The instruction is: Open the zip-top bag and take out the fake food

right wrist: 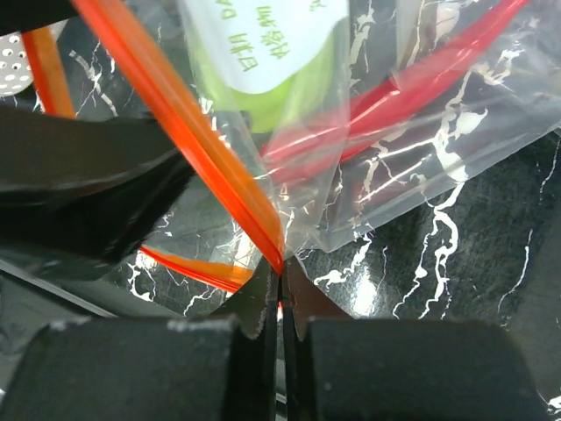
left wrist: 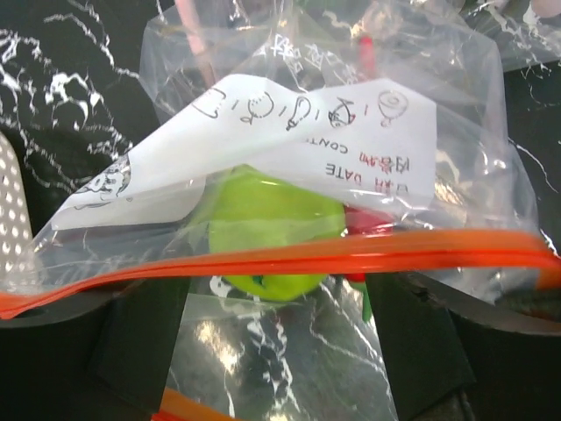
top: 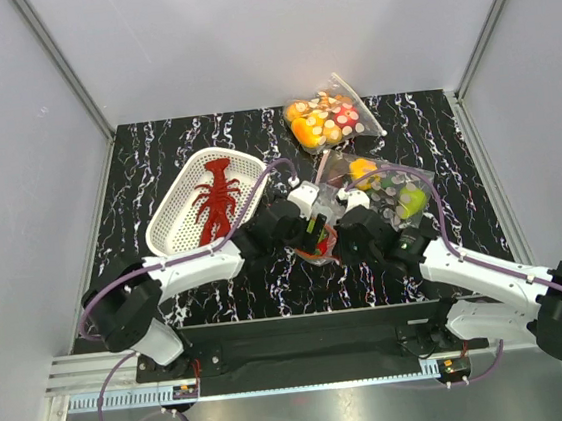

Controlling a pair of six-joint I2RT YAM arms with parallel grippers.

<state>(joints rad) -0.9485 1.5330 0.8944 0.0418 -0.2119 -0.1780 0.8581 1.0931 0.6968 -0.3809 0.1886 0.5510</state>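
The zip-top bag (top: 320,239) lies at the table's middle between both grippers. In the left wrist view its orange-red zip strip (left wrist: 289,256) runs across, with a second strip edge low down (left wrist: 180,409), so the mouth gapes. The green apple (left wrist: 263,224) and the red chili pepper (left wrist: 368,219) lie inside, under a white label. My left gripper (left wrist: 276,307) is open, fingers (left wrist: 140,342) spread at the mouth. My right gripper (right wrist: 282,285) is shut on the end of the zip strip (right wrist: 219,167). The red lobster (top: 216,202) lies in the white basket (top: 178,231).
Two clear polka-dotted bags of fruit lie at the back right, one (top: 327,120) far back and one (top: 395,196) just behind my right gripper (top: 348,226). The basket sits close to my left arm (top: 196,265). The table is black marble with walls around.
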